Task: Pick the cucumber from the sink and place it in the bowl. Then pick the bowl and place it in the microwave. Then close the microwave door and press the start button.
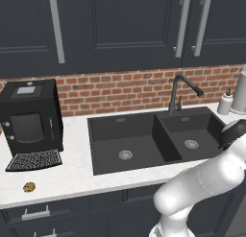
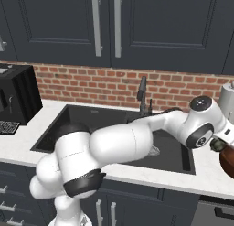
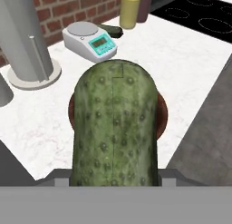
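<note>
The gripper (image 2: 218,144) is closed on the cucumber (image 3: 115,128), held directly above the bowl (image 3: 161,114) on the white counter (image 3: 181,64). The sink (image 1: 144,140) lies well to the left.

Cucumber (image 3: 115,123) dark green, bumpy; bowl (image 3: 161,114) reddish-brown.

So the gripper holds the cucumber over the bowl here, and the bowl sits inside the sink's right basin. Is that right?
Not quite. The gripper does hold the cucumber over the bowl, but the bowl sits on the white counter near the kitchen scale, not in the sink. The hand view shows this; in the left base view both basins hold no bowl.
</note>
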